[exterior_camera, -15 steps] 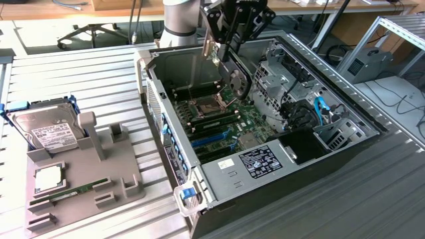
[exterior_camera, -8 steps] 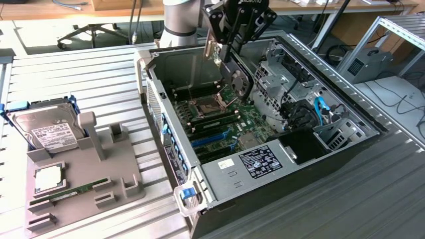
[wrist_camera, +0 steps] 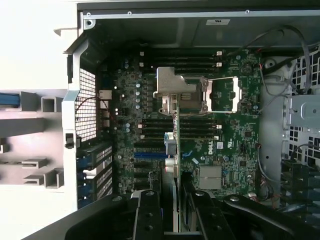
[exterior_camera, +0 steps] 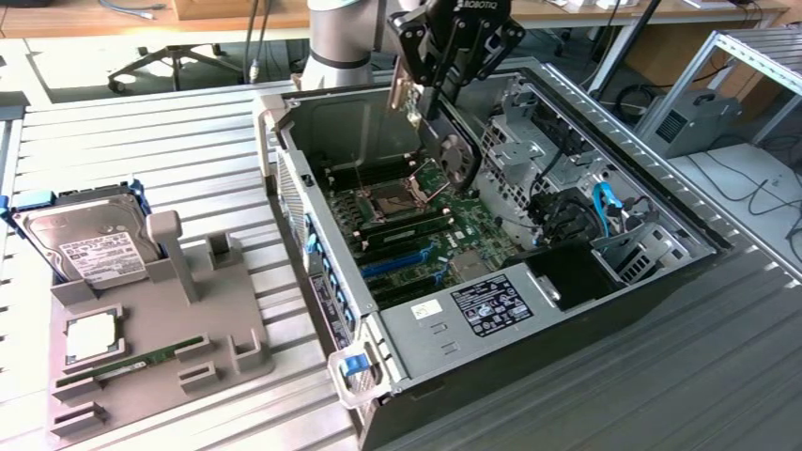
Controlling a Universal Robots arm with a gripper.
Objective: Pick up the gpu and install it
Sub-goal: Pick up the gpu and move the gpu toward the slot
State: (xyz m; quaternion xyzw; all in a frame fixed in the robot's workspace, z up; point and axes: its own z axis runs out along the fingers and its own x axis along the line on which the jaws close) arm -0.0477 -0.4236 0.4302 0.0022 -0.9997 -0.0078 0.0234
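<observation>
Gpu upright in the tool, over the open case

The gpu shows a dull silver metal bracket. The case is grey sheet metal. At eight o'clock from it, the tray looks like matt grey plastic, on a ribbed metal table.

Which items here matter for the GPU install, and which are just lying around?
Job: gpu, clamped in the gripper; open computer case.
Lying about: hard drive, memory stick, square silver chip, grey holder.
</observation>
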